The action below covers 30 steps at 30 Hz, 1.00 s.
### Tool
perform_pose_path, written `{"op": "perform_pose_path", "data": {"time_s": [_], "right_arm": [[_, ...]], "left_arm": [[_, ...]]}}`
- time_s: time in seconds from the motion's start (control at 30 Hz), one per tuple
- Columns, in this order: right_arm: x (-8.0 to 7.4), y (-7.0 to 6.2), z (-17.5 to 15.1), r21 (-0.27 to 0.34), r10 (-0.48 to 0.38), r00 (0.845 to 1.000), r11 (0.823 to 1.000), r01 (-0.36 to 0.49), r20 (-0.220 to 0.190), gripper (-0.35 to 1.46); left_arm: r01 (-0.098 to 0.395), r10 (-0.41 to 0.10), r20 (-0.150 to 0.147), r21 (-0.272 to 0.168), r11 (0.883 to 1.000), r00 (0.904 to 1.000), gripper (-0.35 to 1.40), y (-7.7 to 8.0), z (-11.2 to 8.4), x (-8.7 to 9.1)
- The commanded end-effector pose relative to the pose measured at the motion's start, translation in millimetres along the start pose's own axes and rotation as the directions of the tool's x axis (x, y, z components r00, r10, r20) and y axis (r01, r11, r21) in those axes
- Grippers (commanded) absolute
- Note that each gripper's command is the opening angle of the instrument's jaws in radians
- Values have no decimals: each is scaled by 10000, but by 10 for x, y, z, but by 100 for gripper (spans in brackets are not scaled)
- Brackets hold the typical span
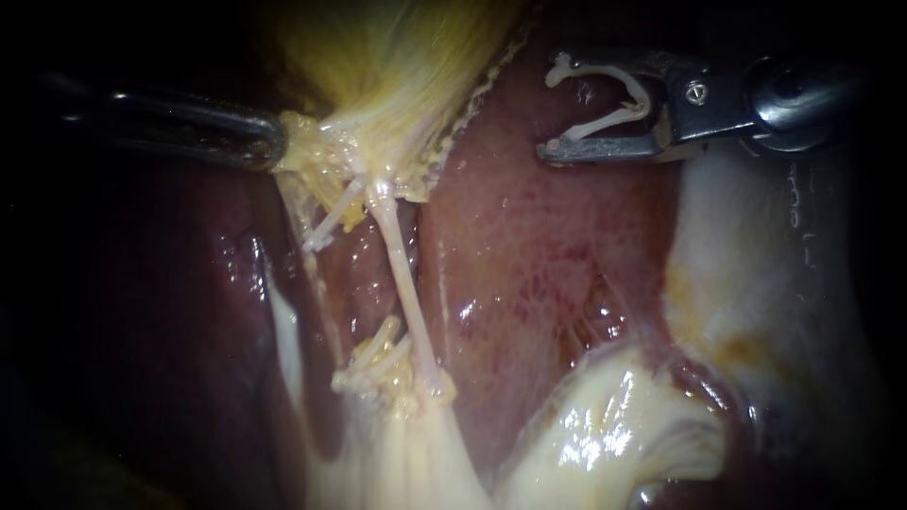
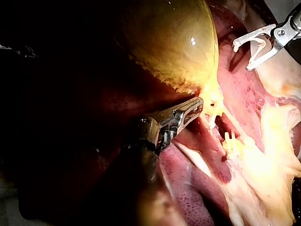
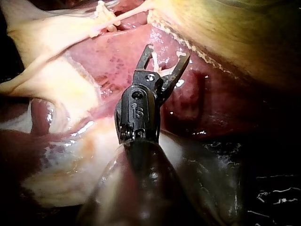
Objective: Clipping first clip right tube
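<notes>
Surround is black in all views. Light is one tight bright pool with wet glints, falling off hard at the edges. Dark crinkled sheet catches faint highlights.

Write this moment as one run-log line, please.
left instrument grips gallbladder | right instrument carries open clip over liver, apart from right tube | tube not yet clipped

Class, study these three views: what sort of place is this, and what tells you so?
Probably a surgical bench setup: a liver and yellow gallbladder lie exposed, the left instrument grips the gallbladder, and the right instrument holds a white clip.
</notes>
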Motion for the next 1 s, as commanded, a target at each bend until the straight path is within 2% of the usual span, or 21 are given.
{"op": "perform_pose_path", "data": {"time_s": [0.03,0.13,0.33,0.53,0.77,1.0], "right_arm": [[-1,-3,1,78,-14,10000,10000,14,-27,50],[-3,-14,5,829,284,9993,9962,-263,-241,50],[-9,-40,20,1462,970,9950,9849,-923,-248,49],[-17,-61,31,2078,1537,9880,9670,-1472,-153,49],[-26,-83,45,2669,2085,9780,9422,-2025,62,49],[-34,-102,62,2919,2570,9661,9223,-2533,265,49]], "left_arm": [[50,-50,9,-15,10000,10000,-35,0,0,-1],[64,-64,72,-13,10000,10000,-35,-1,-1,-2],[78,-78,109,-26,10000,9999,-35,-1,-2,-4],[77,-77,110,-28,10000,9999,-35,-1,-2,-4],[75,-75,110,-30,10000,9999,-35,-1,-2,-3],[72,-72,113,-37,10000,9999,-35,-1,-1,-3]]}}
